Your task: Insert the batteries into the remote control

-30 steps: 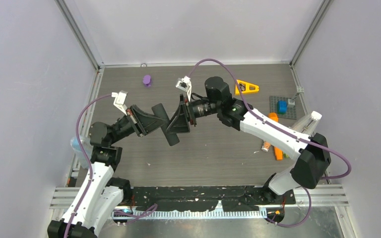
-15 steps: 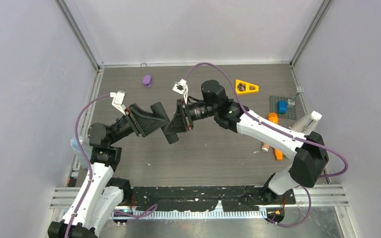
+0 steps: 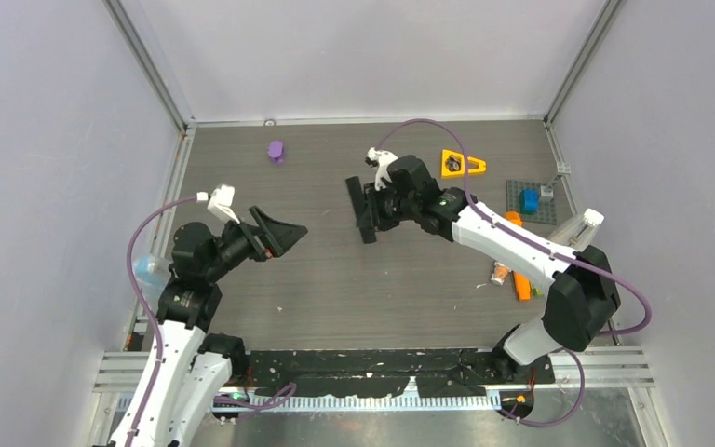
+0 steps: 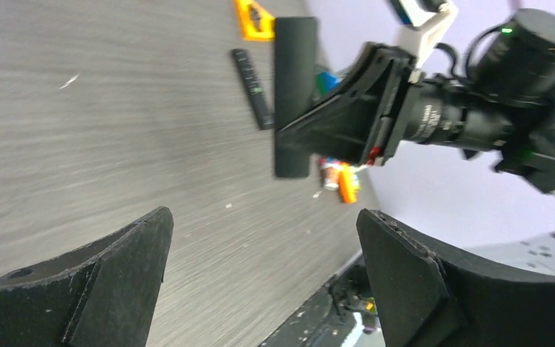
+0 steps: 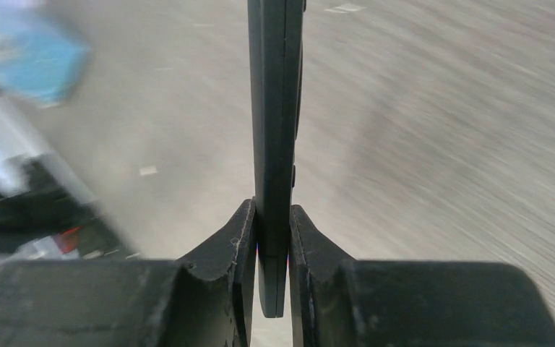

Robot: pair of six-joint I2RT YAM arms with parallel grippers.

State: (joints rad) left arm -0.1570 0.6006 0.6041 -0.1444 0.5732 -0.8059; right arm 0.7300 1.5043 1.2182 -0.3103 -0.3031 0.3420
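My right end effector: clamped on the remote control
My left end effector: spread wide, empty

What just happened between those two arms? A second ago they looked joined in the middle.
The left gripper let go of the flat black remote control, its jaws now open and empty, and pulled back toward its own side. The right gripper, jaws shut on the remote, carried it farther away and to the right. The purple knob, orange triangle and small orange battery stayed put.
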